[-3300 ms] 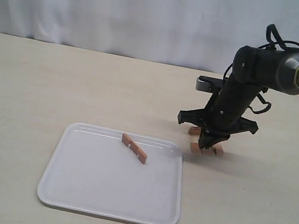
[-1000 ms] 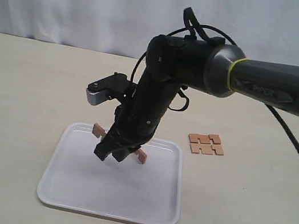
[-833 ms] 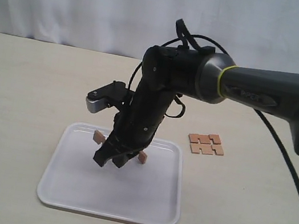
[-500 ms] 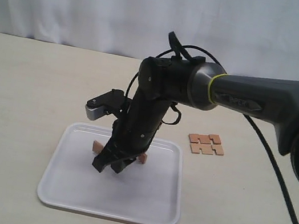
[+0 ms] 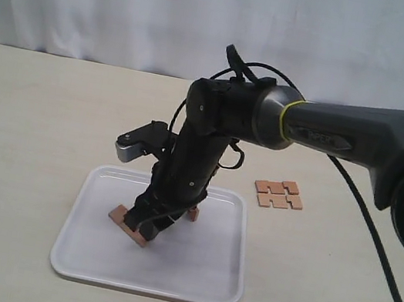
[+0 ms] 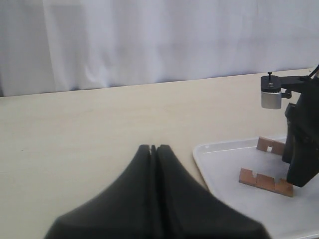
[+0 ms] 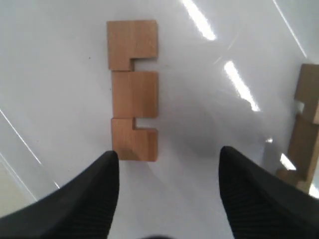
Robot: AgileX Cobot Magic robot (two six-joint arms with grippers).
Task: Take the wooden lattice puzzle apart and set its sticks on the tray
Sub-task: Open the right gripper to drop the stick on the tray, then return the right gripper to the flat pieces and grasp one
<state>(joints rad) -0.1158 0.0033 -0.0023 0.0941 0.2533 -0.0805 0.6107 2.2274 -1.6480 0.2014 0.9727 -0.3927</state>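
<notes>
My right gripper (image 5: pixel 145 224) hangs low over the white tray (image 5: pixel 197 269), open, with nothing between its fingers. One stick (image 7: pixel 133 89) lies flat on the tray (image 7: pixel 209 55) just ahead of the open right gripper (image 7: pixel 167 160), close to one fingertip. It shows in the exterior view as a stick (image 5: pixel 125 220) beside the fingers. Another stick (image 5: pixel 193 212) lies farther back on the tray, partly behind the arm. The rest of the wooden lattice puzzle (image 5: pixel 278 194) lies on the table to the right of the tray. My left gripper (image 6: pixel 153 148) is shut and empty, over bare table left of the tray (image 6: pixel 224 169).
The right arm (image 5: pixel 212 137) leans over the tray's middle, its wrist camera (image 5: pixel 128 147) sticking out to the left. A white curtain (image 5: pixel 133 6) closes off the back of the beige table (image 5: pixel 37 106).
My right gripper came down onto the tray and opened. The stick it carried now lies flat on the tray beside its fingers.
</notes>
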